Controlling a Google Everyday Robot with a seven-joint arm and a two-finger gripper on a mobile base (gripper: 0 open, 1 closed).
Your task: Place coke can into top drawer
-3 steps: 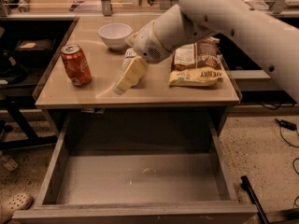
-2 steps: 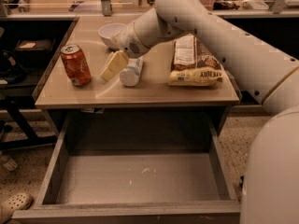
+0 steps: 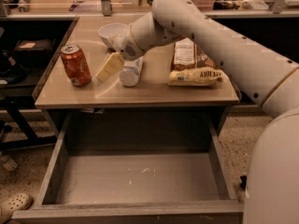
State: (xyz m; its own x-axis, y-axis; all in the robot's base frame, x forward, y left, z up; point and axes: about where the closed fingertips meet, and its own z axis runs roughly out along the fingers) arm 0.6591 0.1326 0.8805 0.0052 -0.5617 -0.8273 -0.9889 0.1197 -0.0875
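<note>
The coke can (image 3: 75, 64), red-orange with a silver top, stands upright near the left edge of the tabletop (image 3: 140, 93). My gripper (image 3: 109, 68) hangs low over the tabletop just right of the can, a small gap apart from it, between the can and a white plastic bottle (image 3: 131, 72) lying on its side. The arm reaches in from the upper right. The top drawer (image 3: 140, 178) is pulled fully open below the tabletop, its grey scuffed bottom bare.
A white bowl (image 3: 110, 32) sits behind the gripper. One snack bag lies on the right part of the tabletop. My white arm crosses above it. A dark shelf (image 3: 28, 50) stands left of the table; a shoe (image 3: 14, 204) lies on the floor.
The arm has swung left, carrying the gripper from the table's middle toward the can. The white bottle, hidden under the gripper before, now shows lying on its side.
</note>
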